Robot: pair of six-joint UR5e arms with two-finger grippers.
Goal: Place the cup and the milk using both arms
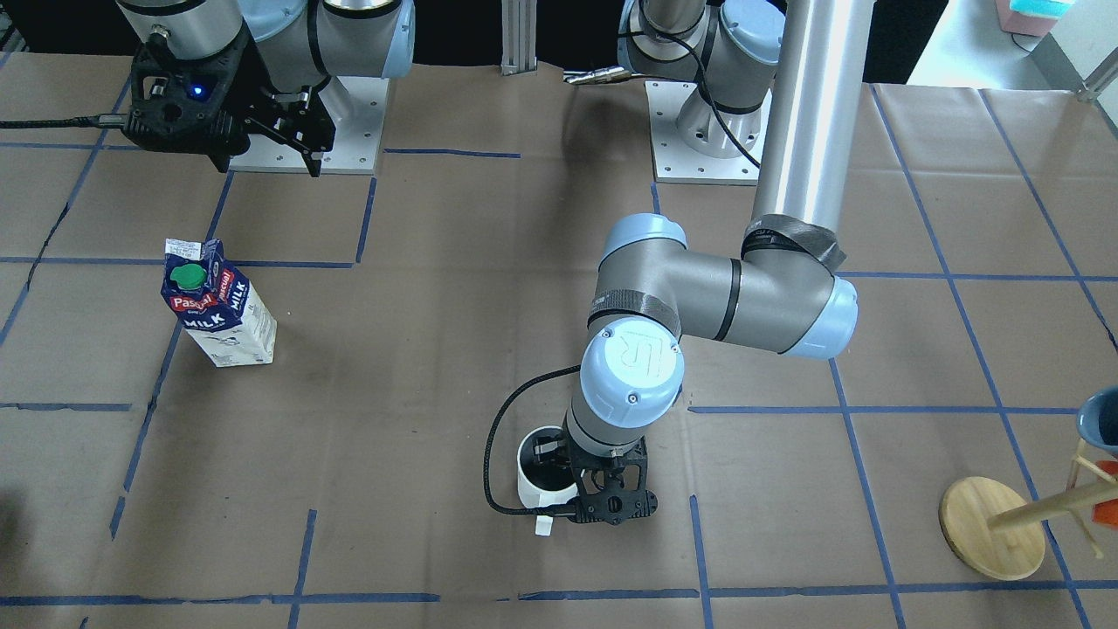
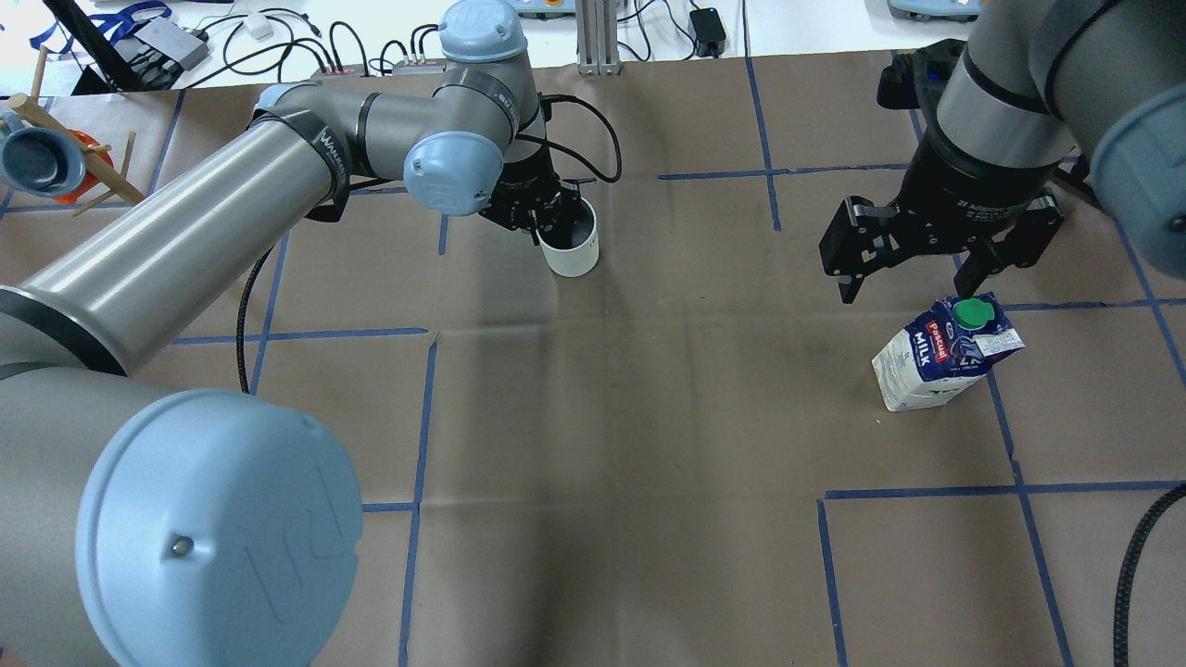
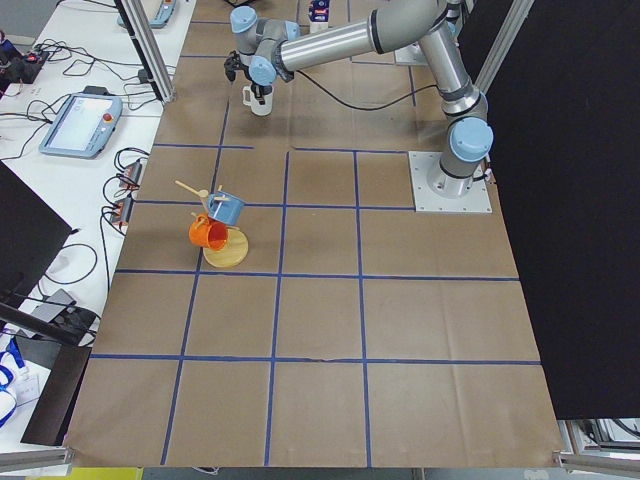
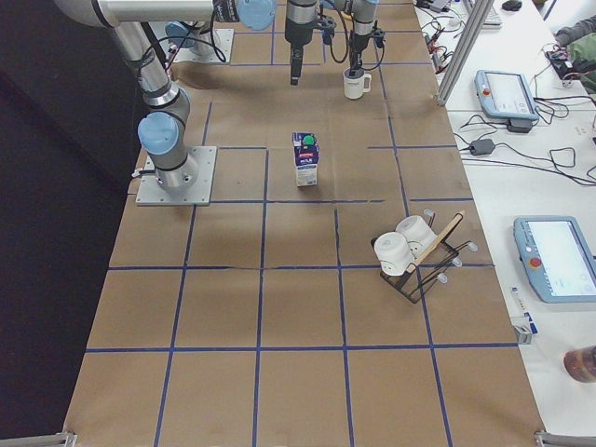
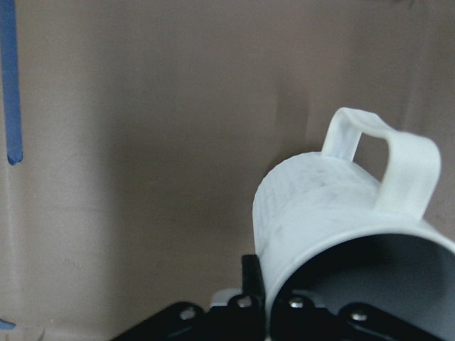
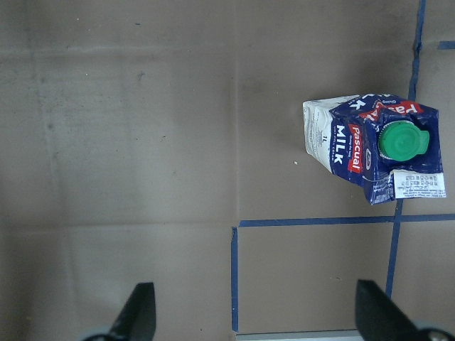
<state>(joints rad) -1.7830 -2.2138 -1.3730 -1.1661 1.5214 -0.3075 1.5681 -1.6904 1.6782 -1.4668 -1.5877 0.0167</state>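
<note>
The white cup [image 1: 534,491] stands upright near the operators' side of the table, handle facing away from the robot. My left gripper [image 1: 566,467] reaches down onto it, one finger inside the dark interior and one outside, shut on the cup's wall. The left wrist view shows the cup [image 5: 334,213] close up with its rim between the fingers. The milk [image 1: 218,306] stands upright with its green cap up, alone on the robot's right side. My right gripper [image 2: 903,292] hangs open and empty above the table, beside the milk [image 2: 936,357] and apart from it. The right wrist view looks down on the milk [image 6: 362,153].
A wooden mug tree [image 1: 991,524] with a blue and an orange mug stands at the table's left end. A black wire rack [image 4: 410,251] with two white cups stands at the right end. Blue tape lines [image 2: 422,417] grid the brown table cover.
</note>
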